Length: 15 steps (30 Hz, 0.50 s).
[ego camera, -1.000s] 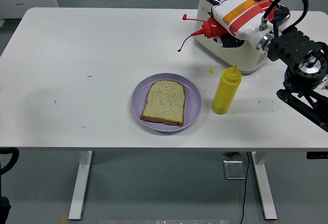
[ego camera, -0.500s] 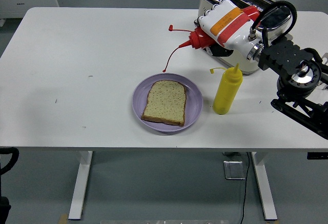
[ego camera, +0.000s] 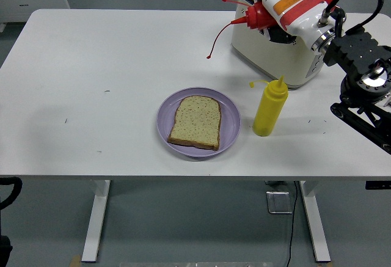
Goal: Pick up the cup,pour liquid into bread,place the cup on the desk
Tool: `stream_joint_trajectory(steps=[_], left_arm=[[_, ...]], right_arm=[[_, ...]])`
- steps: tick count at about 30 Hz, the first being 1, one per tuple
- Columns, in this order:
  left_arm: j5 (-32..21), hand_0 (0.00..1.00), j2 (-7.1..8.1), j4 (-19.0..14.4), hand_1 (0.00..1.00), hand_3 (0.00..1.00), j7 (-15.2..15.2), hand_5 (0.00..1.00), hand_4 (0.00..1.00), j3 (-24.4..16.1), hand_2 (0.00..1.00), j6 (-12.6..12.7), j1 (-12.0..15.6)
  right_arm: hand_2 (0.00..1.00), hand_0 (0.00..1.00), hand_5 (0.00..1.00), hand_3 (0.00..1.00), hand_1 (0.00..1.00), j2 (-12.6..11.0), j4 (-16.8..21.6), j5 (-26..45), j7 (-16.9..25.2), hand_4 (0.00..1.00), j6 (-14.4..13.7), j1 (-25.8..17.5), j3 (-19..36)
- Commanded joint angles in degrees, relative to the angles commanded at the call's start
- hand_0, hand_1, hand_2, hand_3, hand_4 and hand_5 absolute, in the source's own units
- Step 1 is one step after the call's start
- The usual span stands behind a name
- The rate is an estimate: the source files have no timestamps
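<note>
I see my right robot hand (ego camera: 293,4) wrapped around the red squeeze bottle (ego camera: 259,15), held tipped sideways in front of the toaster (ego camera: 278,56); the bread slice (ego camera: 195,121) lies on the purple plate (ego camera: 168,109); the yellow squeeze bottle (ego camera: 270,107) stands just beside it on the worktop (ego camera: 110,71).

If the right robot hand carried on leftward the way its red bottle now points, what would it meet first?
Probably nothing: the right robot hand aims the red bottle left over bare table, far of the plate. Height is unclear.
</note>
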Motion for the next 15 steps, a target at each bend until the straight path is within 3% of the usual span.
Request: stream_joint_trajectory(steps=[4, 11, 15], left_arm=[[0.02, 0.784, -0.06, -0.01, 0.805, 0.733, 0.0, 0.998, 0.638, -0.04, 0.816, -0.02, -0.16], [-0.03, 0.785, 0.01, -0.05, 0.805, 0.733, -0.01, 0.998, 0.64, -0.37, 0.817, 0.11, -0.03], [-0.03, 0.785, -0.01, -0.06, 0.805, 0.734, -0.03, 0.998, 0.641, -0.26, 0.818, 0.1, -0.09]], right_arm=[[0.376, 0.167, 0.108, 0.433, 0.27, 0.73, 0.45, 0.0, 0.85, 0.313, -0.28, -0.11, -3.4], [0.379, 0.172, 0.097, 0.433, 0.274, 0.08, -0.22, 0.0, 0.04, 0.305, -0.83, -0.45, 3.44], [0.38, 0.189, 0.073, 0.433, 0.271, 0.59, 0.23, 0.0, 0.07, 0.283, -3.6, -2.96, 9.21]])
